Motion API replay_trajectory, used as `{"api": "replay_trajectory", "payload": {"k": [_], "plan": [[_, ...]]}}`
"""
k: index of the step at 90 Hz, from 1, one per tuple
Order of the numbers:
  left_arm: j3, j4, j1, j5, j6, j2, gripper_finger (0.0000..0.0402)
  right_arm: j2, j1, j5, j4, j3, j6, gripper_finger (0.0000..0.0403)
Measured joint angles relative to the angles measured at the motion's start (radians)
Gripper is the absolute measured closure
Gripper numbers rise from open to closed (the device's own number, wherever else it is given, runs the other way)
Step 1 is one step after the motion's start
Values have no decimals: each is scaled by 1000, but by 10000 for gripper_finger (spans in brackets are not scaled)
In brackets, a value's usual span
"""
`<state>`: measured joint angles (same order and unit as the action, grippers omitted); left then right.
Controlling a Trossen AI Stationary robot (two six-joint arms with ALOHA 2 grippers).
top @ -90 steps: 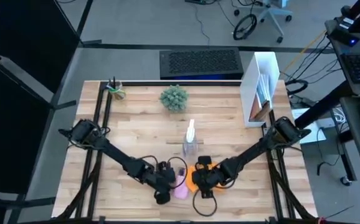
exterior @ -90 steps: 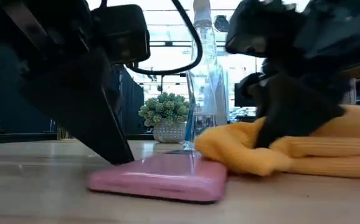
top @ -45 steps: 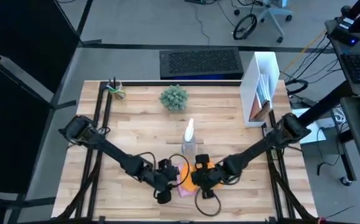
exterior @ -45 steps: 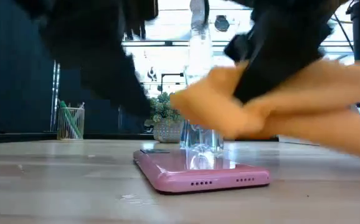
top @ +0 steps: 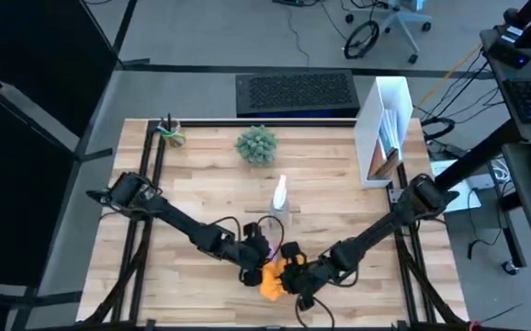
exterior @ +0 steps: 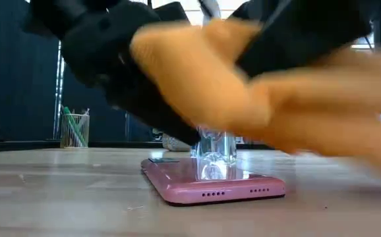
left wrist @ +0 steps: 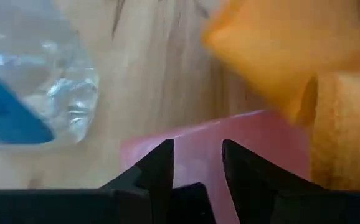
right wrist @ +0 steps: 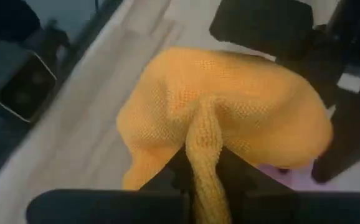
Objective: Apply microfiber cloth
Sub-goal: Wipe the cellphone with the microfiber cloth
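Note:
The orange microfiber cloth (top: 270, 283) hangs bunched in my right gripper (top: 288, 276) near the table's front middle. It is lifted over a pink smartphone (exterior: 210, 181) that lies flat on the wood. My left gripper (top: 254, 267) stands just left of and beyond the cloth, fingers a narrow gap apart over the phone's (left wrist: 267, 140) far end. Whether they touch the phone I cannot tell. The clear spray bottle (exterior: 211, 148) stands upright right behind the phone. My right gripper pinches a raised fold of the cloth (right wrist: 202, 146) between its two fingers, slanting down from the table's right side. The rest of the cloth (right wrist: 230, 106) bulges out ahead of the fingers, slack and lifted clear of the table (exterior: 58, 197) above the phone.
A small potted plant (top: 257, 144) and a pen cup (top: 169, 131) stand toward the far edge. A white file box (top: 387, 129) stands at the far right. A dark computer case lies beyond the far edge. Bare wood lies left and right of the grippers.
My right gripper has lifted the cloth off the table and carried it toward the table's left and near edge, over the phone. The phone has turned slightly on the wood, the same short end still facing the near edge. My left gripper has shifted slightly toward the far right.

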<state>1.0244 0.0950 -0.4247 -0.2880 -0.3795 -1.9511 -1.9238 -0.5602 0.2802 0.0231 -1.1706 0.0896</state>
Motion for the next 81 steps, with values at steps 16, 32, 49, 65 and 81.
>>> {"api": "replay_trajectory", "payload": {"k": [16,32,49,65,81], "plan": [[4,25,7,-10,-3,-48,279,-65,63,6,-21,0,-9,387],[4,46,10,-24,5,-72,279,-135,82,-27,-109,-3,-12,387],[4,42,11,-24,5,-78,279,-158,51,-56,-130,-5,81,387],[4,42,12,-24,4,-78,279,-155,6,-161,-133,-6,167,387],[2,42,12,-24,4,-78,279,-142,-5,-257,-101,-2,210,387]]}}
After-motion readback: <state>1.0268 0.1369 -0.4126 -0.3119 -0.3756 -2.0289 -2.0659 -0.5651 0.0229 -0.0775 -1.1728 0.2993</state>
